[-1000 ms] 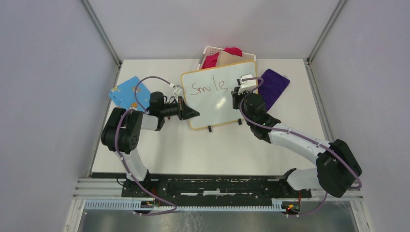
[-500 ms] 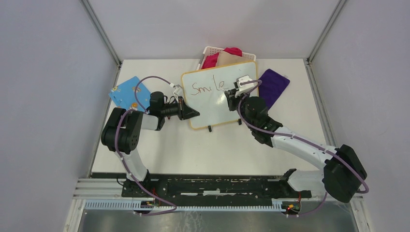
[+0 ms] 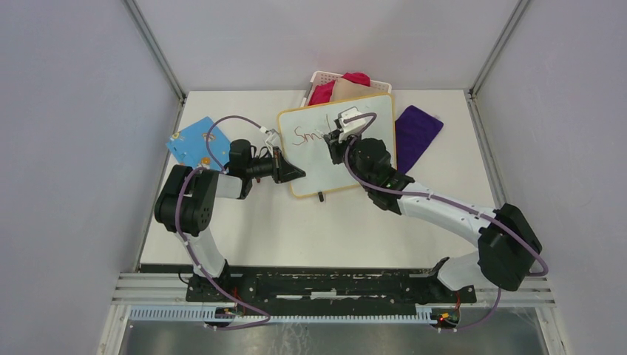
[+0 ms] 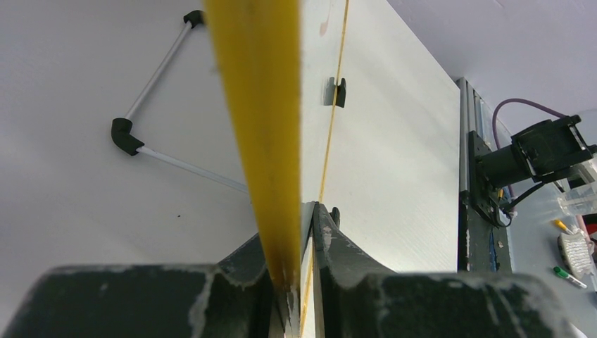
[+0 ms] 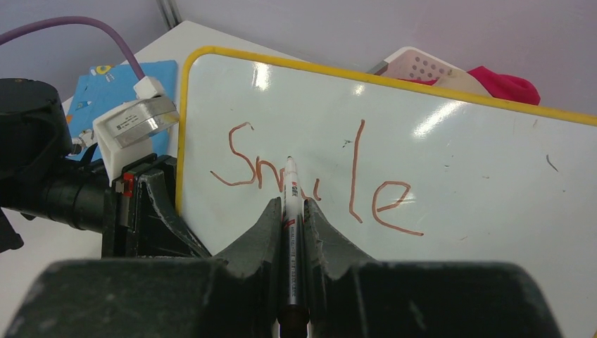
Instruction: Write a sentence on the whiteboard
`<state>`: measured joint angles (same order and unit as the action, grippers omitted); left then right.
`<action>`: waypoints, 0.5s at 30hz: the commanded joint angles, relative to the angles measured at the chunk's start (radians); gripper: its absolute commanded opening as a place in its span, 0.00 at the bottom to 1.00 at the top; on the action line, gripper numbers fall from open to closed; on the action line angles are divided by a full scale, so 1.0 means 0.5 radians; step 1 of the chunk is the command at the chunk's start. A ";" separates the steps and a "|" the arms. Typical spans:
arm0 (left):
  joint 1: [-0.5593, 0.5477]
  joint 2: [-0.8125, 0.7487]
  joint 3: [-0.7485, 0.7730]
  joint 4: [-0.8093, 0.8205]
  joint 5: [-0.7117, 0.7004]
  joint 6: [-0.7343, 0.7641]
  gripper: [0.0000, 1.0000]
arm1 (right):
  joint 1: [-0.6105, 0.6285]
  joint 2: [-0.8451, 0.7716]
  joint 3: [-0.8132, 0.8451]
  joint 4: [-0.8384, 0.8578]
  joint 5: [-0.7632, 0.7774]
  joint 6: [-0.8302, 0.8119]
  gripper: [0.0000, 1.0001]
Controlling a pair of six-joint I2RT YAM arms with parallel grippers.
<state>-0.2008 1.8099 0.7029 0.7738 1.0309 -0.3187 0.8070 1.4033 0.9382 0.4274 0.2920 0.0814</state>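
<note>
The right gripper [image 5: 287, 205] is pinched nearly closed on a marker [image 5: 290, 184]. The tip points to 12 o'clock at the upright whiteboard [image 5: 479, 162]; I cannot tell whether it touches. The sentence [image 5: 380, 201] reads only a red "Smile", spreading from 9 to 4 o'clock past the tip. At 9 o'clock the left gripper [image 4: 296, 225] clamps the board's yellow rim. A basket [image 5: 422, 63] lies beyond at 1 o'clock.

Your whiteboard [image 5: 479, 162] is smooth and glossy, catching glare; its yellow rim [image 5: 281, 62] may be plastic. The basket [image 5: 422, 65] is perforated white plastic, the purple cloth [image 3: 416, 132] nubbly fabric, the table [image 3: 296, 222] matt.
</note>
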 commanded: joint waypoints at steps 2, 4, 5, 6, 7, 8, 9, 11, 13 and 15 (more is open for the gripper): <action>-0.055 0.025 0.001 -0.269 -0.164 0.186 0.02 | -0.002 0.051 0.129 0.049 0.096 0.000 0.00; -0.055 0.020 -0.003 -0.272 -0.163 0.189 0.02 | -0.001 0.064 0.128 0.062 0.111 0.003 0.00; -0.055 0.022 -0.004 -0.274 -0.165 0.191 0.02 | 0.001 0.071 0.131 0.068 0.122 0.003 0.00; -0.055 0.020 -0.003 -0.274 -0.169 0.192 0.02 | -0.001 0.080 0.135 0.069 0.137 0.004 0.00; -0.055 0.024 -0.002 -0.276 -0.169 0.192 0.02 | -0.005 0.086 0.139 0.069 0.153 0.010 0.00; -0.055 0.024 0.000 -0.276 -0.167 0.192 0.02 | -0.004 0.092 0.138 0.072 0.166 0.011 0.00; -0.055 0.027 0.001 -0.275 -0.169 0.192 0.02 | -0.004 0.093 0.139 0.076 0.184 0.013 0.00; -0.055 0.027 0.001 -0.278 -0.167 0.191 0.02 | -0.003 0.099 0.136 0.085 0.192 0.014 0.00; -0.054 0.028 0.001 -0.279 -0.168 0.193 0.02 | -0.006 0.110 0.142 0.080 0.196 0.005 0.00; -0.055 0.029 0.000 -0.277 -0.167 0.193 0.02 | -0.012 0.117 0.142 0.075 0.196 0.006 0.00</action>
<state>-0.2016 1.8099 0.7078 0.7639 1.0309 -0.3088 0.8066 1.4570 0.9630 0.4244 0.3649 0.0818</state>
